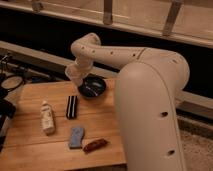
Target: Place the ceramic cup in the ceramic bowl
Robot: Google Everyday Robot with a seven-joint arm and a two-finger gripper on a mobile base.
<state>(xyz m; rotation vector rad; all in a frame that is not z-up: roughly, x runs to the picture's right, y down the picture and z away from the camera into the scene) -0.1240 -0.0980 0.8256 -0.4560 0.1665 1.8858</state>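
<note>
My gripper [75, 74] hangs from the cream-white arm over the back of the wooden table [30, 150]. It is shut on the ceramic cup [74, 77], a small cream-white cup held well above the table. The cup is at the left rim of the ceramic bowl [93, 88], a round black bowl with a glossy inside. The bowl sits at the table's back edge, with the arm partly over it.
A black-and-white striped block [72, 106] lies just in front of the cup. A white labelled bottle [47, 118] lies to the left. A blue item [76, 137] and a red-brown item [95, 145] lie near the front. Dark equipment [9, 85] stands at the far left.
</note>
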